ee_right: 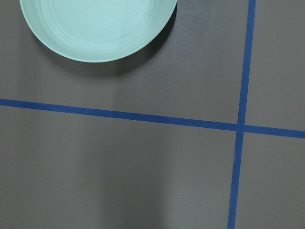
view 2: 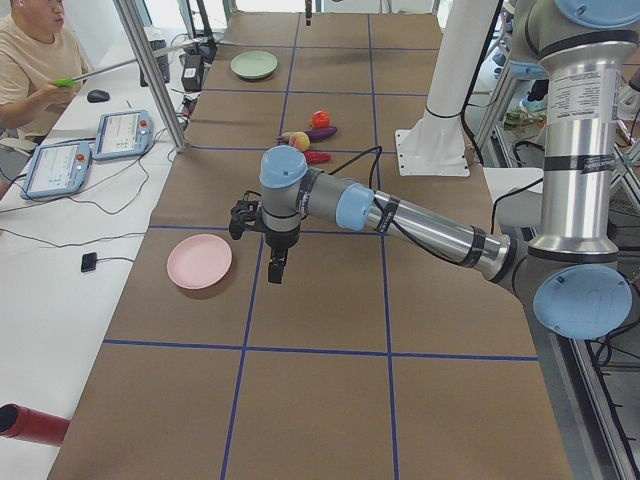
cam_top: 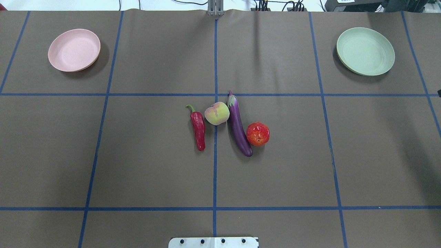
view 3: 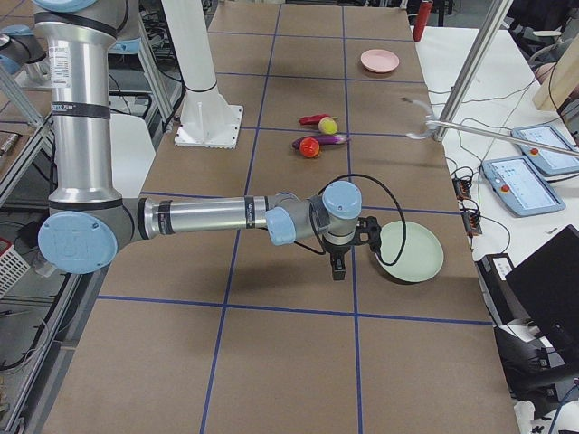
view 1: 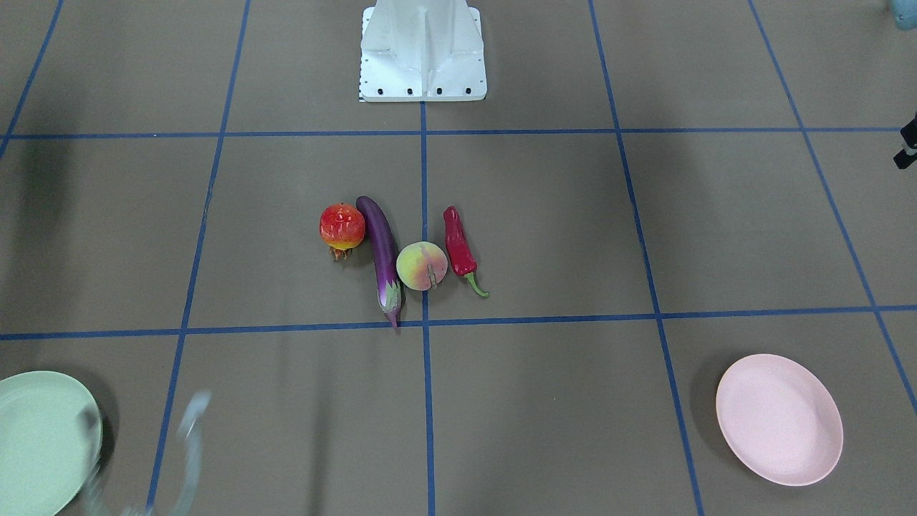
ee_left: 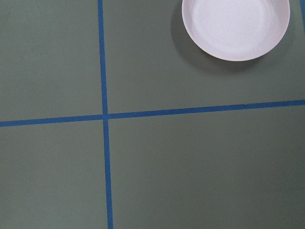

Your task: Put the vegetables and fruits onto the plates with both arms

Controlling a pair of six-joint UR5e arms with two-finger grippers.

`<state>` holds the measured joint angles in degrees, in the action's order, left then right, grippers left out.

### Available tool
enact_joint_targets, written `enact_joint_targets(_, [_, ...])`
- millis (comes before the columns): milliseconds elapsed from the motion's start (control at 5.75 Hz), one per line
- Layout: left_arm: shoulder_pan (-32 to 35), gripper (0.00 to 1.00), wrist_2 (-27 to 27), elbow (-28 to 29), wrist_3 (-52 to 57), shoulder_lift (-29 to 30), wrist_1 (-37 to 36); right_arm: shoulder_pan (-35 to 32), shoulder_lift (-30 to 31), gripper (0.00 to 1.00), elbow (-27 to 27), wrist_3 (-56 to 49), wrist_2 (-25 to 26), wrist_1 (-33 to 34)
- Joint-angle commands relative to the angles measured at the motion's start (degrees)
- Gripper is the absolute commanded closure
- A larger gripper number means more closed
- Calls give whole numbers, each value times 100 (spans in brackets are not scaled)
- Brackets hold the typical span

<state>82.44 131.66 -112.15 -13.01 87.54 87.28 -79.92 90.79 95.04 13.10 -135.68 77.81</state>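
The pomegranate (cam_top: 257, 133), eggplant (cam_top: 238, 127), peach (cam_top: 216, 113) and red chili (cam_top: 198, 128) lie close together at the table's middle. The pink plate (cam_top: 74, 50) is at the far left and the green plate (cam_top: 365, 51) at the far right, both bare. My left gripper (view 2: 275, 268) hangs over the table beside the pink plate (view 2: 199, 261). My right gripper (view 3: 339, 268) hangs beside the green plate (view 3: 410, 251). Both are open. The wrist views show only the pink plate (ee_left: 236, 26) and the green plate (ee_right: 97, 28).
The white robot base (view 1: 423, 50) stands at the near edge. An operator (view 2: 30, 60) sits beyond the far edge with control tablets (view 2: 122, 133). A blurred pole (view 1: 190, 444) reaches in near the green plate (view 1: 43, 441). A red cylinder (view 2: 30, 425) lies at the table's left end.
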Motion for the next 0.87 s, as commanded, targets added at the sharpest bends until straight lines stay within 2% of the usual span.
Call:
enact_joint_targets(0, [0,0,174,-43,0,0,8,3,9,0,-55,0,-11,-11])
enact_joint_targets(696, [-52,0,237,18,0,-132,52,38,9,0,-108,18,-11,-20])
